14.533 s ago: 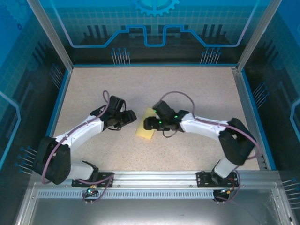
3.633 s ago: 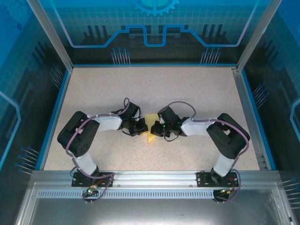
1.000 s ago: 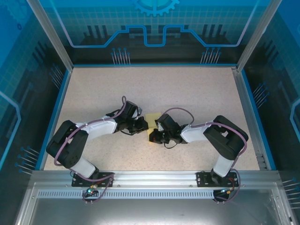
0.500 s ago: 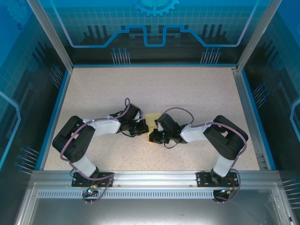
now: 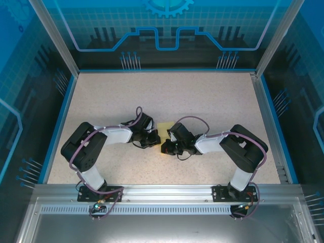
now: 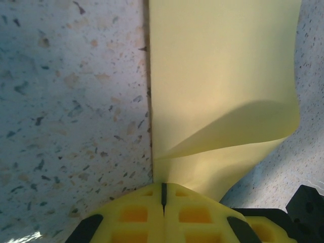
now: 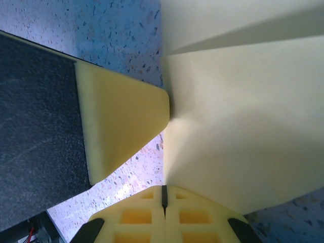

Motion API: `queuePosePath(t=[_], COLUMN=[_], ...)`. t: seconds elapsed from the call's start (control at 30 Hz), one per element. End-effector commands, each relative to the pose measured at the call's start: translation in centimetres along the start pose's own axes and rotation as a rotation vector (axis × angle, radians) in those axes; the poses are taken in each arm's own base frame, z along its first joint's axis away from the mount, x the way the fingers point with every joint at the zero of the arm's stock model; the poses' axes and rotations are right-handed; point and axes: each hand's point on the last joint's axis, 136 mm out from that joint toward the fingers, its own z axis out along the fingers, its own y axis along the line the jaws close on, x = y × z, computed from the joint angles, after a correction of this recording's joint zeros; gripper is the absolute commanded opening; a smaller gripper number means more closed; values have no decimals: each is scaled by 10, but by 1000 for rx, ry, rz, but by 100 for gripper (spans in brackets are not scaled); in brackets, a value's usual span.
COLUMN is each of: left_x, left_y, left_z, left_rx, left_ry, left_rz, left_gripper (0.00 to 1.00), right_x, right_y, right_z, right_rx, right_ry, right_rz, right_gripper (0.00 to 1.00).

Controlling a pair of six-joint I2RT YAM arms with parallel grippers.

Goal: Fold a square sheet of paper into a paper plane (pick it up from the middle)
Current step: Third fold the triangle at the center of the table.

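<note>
Left gripper [image 6: 163, 191] has edged inward and pinches the square sheet of paper [image 5: 164, 127]; right gripper [image 7: 163, 193] clamps it too. Speckled beige table [image 5: 202, 96], blue walls [image 5: 167, 30]; sheet's long axis runs near-to-far.

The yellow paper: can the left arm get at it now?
Probably yes. The left gripper sits right at the square sheet of paper, its jaws shut and seemingly pinching its edge, with nothing in between.

You're looking at a speckled beige tabletop [image 5: 167, 96]. On it, about midway left to right and slightly near, lies the square sheet of paper [image 5: 163, 127], pale yellow, with one flap curling up.
</note>
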Motion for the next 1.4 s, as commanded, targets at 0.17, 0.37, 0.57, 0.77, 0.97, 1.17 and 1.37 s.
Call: queuePosePath(t=[0.17,0.37,0.57,0.77,0.97,1.17,1.37], left_x=[0,1,1,1,1,1,1], left_y=[9,14,16,18,20,20,20], left_z=[5,7,7,6,6,6,5], left_rx=[-67,-89,-101,-113,-119,-122,-126], left_ry=[18,20,22,21,20,19,20], left_rz=[3,-10,-12,-15,-20,-20,-21], left_gripper=[4,3,3,3,3,2,3], right_x=[-1,17,26,27,24,28,29], right_y=[14,9,0,-2,8,5,-2], right_z=[-12,-6,1,6,-2,3,4], right_rx=[-31,-23,-10,8,-11,0,30], right_ry=[7,48,69,80,56,74,80], right_rz=[-26,-22,-3,-3,-35,-36,-19], right_gripper=[0,0,0,0,0,0,0])
